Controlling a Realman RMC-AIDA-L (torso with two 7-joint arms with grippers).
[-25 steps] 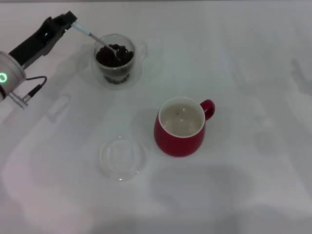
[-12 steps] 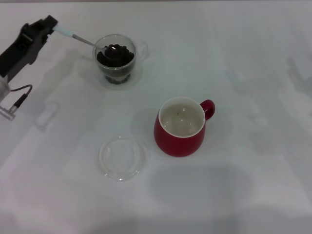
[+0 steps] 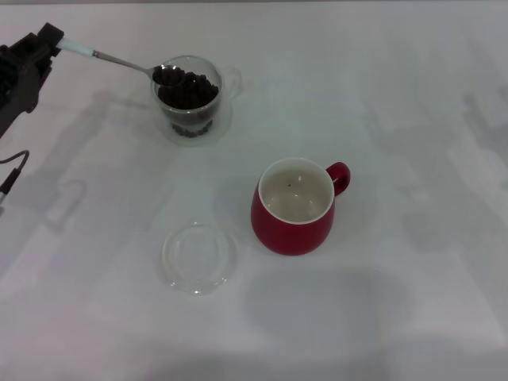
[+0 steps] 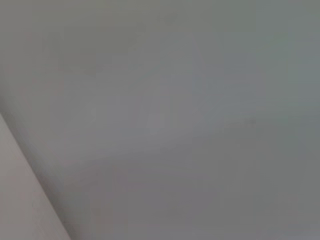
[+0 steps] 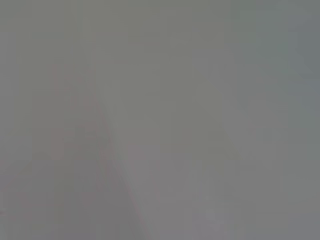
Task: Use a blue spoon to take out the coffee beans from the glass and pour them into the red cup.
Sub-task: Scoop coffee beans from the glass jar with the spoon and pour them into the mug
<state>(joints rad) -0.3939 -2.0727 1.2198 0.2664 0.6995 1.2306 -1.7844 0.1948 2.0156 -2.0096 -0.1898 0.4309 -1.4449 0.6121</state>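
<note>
Your left gripper (image 3: 49, 41), fingers clamped on the pale-blue-handled metal spoon (image 3: 119, 62), is holding dark coffee beans (image 3: 189, 89) at the clear handled glass's (image 3: 190, 99) rim. The dark-red ceramic cup (image 3: 295, 208) is sitting nearly empty; pouring remains.

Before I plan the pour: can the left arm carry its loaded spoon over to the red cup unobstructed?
Probably yes. The left gripper holds the blue spoon at the glass rim; only bare table lies between it and the open red cup, and the clear dish sits off the path.

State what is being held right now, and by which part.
The left gripper holds the blue spoon by the end of its pale handle. The right gripper is out of view.
</note>
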